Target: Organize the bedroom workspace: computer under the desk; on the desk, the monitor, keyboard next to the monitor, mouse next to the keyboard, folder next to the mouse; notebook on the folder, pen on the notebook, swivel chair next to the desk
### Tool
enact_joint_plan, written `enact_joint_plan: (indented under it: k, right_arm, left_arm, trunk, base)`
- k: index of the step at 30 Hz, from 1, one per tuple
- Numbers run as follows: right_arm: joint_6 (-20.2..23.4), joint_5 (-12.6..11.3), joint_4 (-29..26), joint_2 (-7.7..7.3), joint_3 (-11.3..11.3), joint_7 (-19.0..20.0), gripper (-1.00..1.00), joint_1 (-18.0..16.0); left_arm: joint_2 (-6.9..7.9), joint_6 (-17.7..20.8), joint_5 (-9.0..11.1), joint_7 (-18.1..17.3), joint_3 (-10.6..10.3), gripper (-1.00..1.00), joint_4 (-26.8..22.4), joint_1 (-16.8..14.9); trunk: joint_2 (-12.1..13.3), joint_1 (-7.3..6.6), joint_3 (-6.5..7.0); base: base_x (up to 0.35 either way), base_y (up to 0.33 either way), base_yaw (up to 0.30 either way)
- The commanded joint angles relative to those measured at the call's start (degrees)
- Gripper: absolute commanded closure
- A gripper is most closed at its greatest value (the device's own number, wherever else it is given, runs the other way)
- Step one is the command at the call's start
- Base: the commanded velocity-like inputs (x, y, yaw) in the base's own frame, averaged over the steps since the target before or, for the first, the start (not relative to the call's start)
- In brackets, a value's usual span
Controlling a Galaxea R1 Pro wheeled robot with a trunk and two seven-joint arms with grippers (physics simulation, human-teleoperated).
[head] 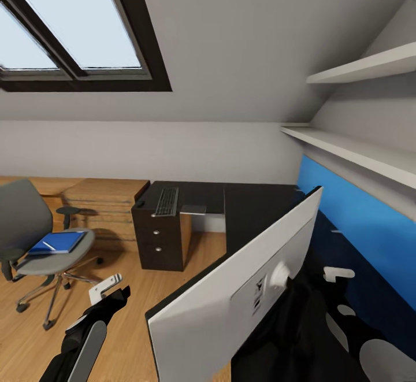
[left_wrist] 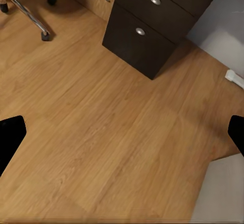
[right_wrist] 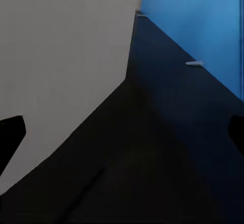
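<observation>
The monitor (head: 231, 289) stands close in front on the black desk (head: 254, 208), its silver-white back toward me. The keyboard (head: 167, 201) lies on the desk's far wing above the drawer unit (head: 159, 237). At the left, the grey swivel chair (head: 26, 226) carries a blue flat stack (head: 58, 242) with the white pen (head: 49, 245) on it. My left gripper (left_wrist: 122, 137) hangs open over bare wooden floor near the drawer unit (left_wrist: 147, 26). My right gripper (right_wrist: 122, 137) is open over the desk top (right_wrist: 168, 148), beside the monitor's back (right_wrist: 66, 56). The computer is out of view.
A light wooden drawer chest (head: 104, 203) stands behind the chair against the low wall. The blue back panel (head: 358, 220) and two white shelves (head: 346, 151) line the right wall. A chair caster (left_wrist: 46, 35) sits on the floor by the drawers.
</observation>
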Motion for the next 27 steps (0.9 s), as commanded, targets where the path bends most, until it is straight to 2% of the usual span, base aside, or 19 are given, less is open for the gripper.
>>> enact_joint_plan:
  k: [1, 27]
  right_arm:
    - [-0.2, -0.6, 0.0, -0.02, 0.1, 0.1, -1.00, -0.1]
    - [0.4, -0.7, 0.0, 0.11, -0.2, -0.4, -1.00, -0.1]
  left_arm:
    - [0.02, 0.2, 0.6, 0.4, 0.0, -1.00, -0.1, 0.0]
    - [-0.08, 0.2, 0.6, 0.5, 0.0, -1.00, 0.0, 0.0]
  trunk:
    - [-0.1, -0.01, -0.10]
    - [-0.1, -0.01, -0.10]
  base:
    - [-0.287, 0.000, 0.000]
    - [-0.318, 0.000, 0.000]
